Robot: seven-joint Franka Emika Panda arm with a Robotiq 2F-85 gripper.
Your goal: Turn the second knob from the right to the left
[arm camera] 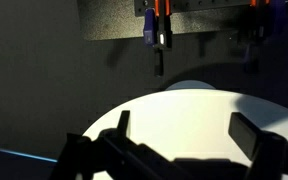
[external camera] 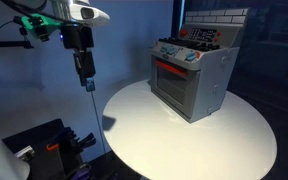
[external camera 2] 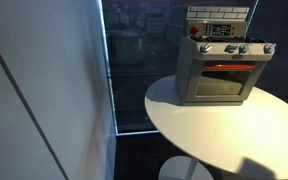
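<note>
Gripper (external camera: pixel 87 82): jaws wide apart, empty, hanging near the table's (external camera: pixel 134 130) edge. Toy stove (external camera: pixel 192 80) stands well ahead of it. Second knob from right (external camera 2: pixel 246 48) sits on the stove's front panel. It looks small, rigid, probably slick plastic. Pinch its rim; the light stove may slide.

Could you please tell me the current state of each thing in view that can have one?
toy oven: upright on the white table
oven door: shut
knobs: untouched, settings too small to read
gripper: open, empty, hanging clear of the toy oven
</note>
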